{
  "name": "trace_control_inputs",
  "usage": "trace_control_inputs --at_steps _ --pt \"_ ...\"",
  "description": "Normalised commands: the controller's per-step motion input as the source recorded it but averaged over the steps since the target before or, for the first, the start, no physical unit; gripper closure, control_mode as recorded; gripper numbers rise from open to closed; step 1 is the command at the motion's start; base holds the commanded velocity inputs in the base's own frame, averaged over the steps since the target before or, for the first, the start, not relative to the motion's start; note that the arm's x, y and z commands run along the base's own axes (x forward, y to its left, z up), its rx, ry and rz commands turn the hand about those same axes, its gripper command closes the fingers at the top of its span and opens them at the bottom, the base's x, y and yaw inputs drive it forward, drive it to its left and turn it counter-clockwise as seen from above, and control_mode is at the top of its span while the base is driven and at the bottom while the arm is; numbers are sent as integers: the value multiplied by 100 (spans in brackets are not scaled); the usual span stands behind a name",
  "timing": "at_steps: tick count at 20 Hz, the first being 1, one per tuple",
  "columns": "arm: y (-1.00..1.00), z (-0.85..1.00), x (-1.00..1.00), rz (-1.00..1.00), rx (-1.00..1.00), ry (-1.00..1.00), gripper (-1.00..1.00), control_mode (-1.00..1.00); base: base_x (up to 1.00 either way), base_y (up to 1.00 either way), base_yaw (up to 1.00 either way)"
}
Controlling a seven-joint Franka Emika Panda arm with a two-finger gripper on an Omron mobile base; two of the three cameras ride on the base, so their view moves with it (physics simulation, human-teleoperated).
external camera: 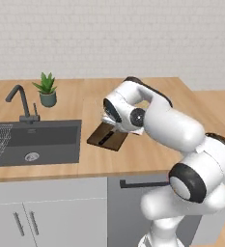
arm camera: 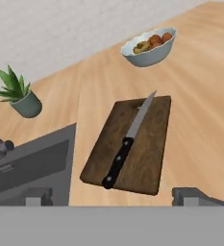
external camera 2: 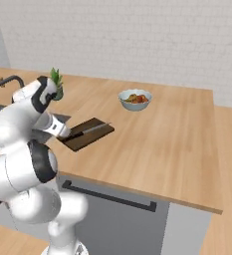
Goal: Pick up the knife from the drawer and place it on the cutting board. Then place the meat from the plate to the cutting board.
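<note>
The dark brown cutting board (arm camera: pixel 143 153) lies on the wooden counter beside the sink. The knife (arm camera: pixel 127 146) rests flat on it, black handle toward me and blade tip just past the far edge. The same board (external camera 2: pixel 86 134) and knife (external camera 2: pixel 91 130) appear in the right base view, and the board (external camera: pixel 107 136) shows under the arm in the left base view. My gripper (arm camera: pixel 116 196) hovers above the board's near end, open, its fingertips (arm camera: pixel 38 196) spread wide with nothing between them. The drawer, plate and meat are out of view.
A grey bowl (arm camera: pixel 149 47) of mixed food stands beyond the board. A potted plant (arm camera: pixel 20 97) sits at the back left. The dark sink (external camera: pixel 34 142) with its faucet (external camera: pixel 21 102) lies left of the board. Open counter stretches to the right.
</note>
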Motion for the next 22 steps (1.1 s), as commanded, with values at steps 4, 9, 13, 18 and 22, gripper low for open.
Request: trace_control_inputs --at_steps 4,9,13,18,22 --pt "-59 95 -100 0 0 0 -100 -100 0 0 0" --pt "0 0 0 0 0 0 -100 100 -100 -18 1" --pt "0 0 0 0 0 0 -100 100 -100 40 16" --pt "0 0 0 0 0 0 -100 100 -90 97 49" --pt "0 0 0 0 0 0 -100 100 -63 100 60"
